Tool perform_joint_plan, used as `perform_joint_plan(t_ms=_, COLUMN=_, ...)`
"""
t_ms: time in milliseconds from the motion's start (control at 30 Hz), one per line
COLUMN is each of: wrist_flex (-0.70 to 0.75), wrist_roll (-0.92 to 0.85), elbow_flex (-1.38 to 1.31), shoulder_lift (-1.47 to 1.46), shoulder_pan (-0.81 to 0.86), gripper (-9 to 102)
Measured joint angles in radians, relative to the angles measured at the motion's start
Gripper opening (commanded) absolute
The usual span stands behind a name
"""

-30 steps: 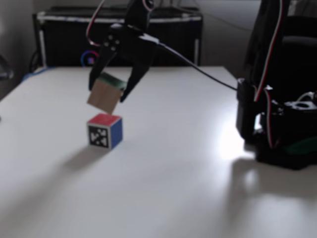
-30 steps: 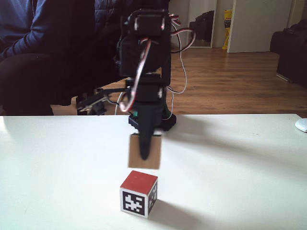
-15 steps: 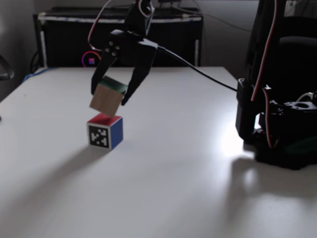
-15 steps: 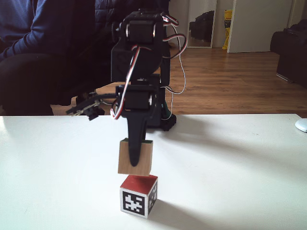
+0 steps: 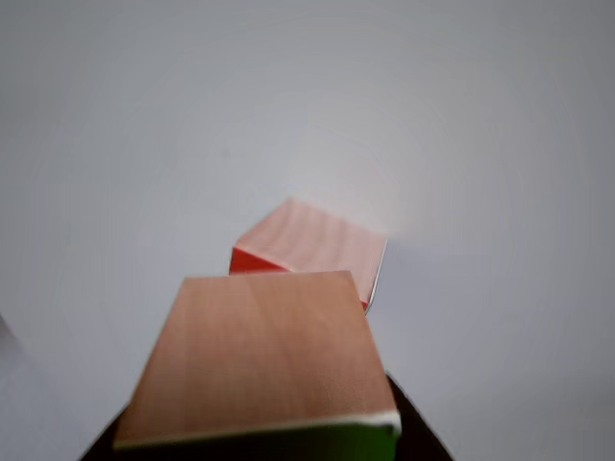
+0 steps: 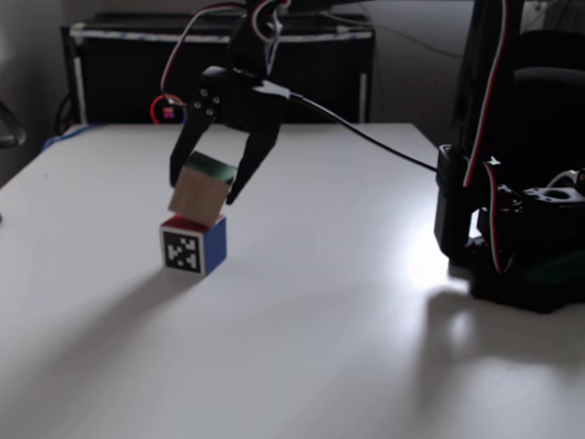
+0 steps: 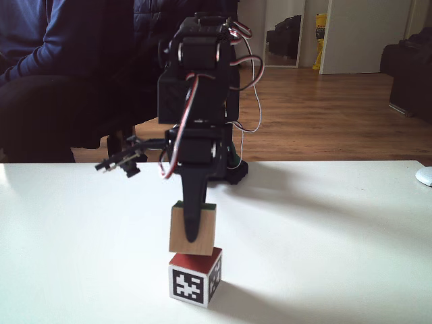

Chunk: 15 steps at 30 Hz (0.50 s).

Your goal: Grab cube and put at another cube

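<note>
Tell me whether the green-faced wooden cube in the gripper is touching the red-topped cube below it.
Touching. In a fixed view, the tilted green-faced wooden cube has its lower corner on the red-topped cube, no gap visible, with the gripper clamping it.

The arm [image 7: 197,101] is black all over, built of blocky servo housings with round hubs. Red, white and black cables loop along it. Its jaws are slim, tapering black prongs, with small screws near their pivots.
</note>
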Motion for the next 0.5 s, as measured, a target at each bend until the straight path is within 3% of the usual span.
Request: perform_joint_plan(t_ms=500, wrist_flex=0.014, wrist_roll=0.003, elbow_flex=0.000, shoulder_lift=-0.021, shoulder_pan=-0.020, gripper=46)
